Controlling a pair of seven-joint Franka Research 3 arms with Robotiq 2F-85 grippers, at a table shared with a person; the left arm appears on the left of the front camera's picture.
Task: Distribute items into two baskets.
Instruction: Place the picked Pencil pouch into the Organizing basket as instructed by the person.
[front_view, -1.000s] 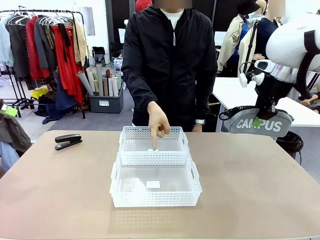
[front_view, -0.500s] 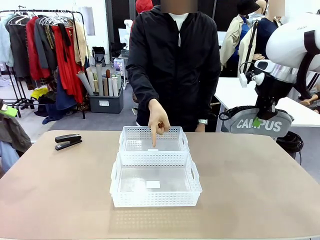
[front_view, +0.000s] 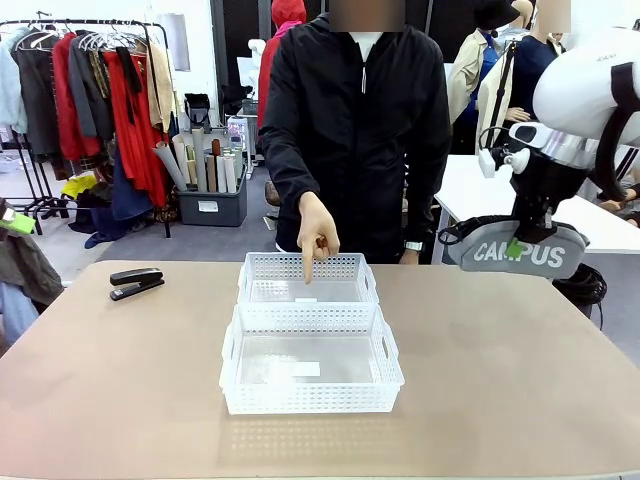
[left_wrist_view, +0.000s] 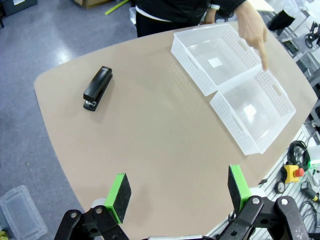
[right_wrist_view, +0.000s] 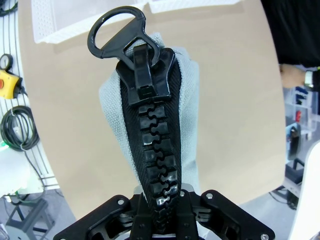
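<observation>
Black stapler (front_view: 136, 283): flat on table (front_view: 500, 380), well ahead of left gripper (left_wrist_view: 179, 189), pads spread, empty.
Far basket (front_view: 262, 262), near basket (front_view: 312, 398): touching, both empty.
Person's hand (front_view: 317, 238): finger aimed into far basket, probably marking the destination.
CAMPUS pouch (front_view: 550, 255): hangs beneath right gripper (front_view: 516, 243), clamped at its zip edge, clear of table for carrying.

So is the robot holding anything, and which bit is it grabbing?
Its right hand pinches the grey CAMPUS pouch by the zip along its top. Its left hand is open and empty.
</observation>
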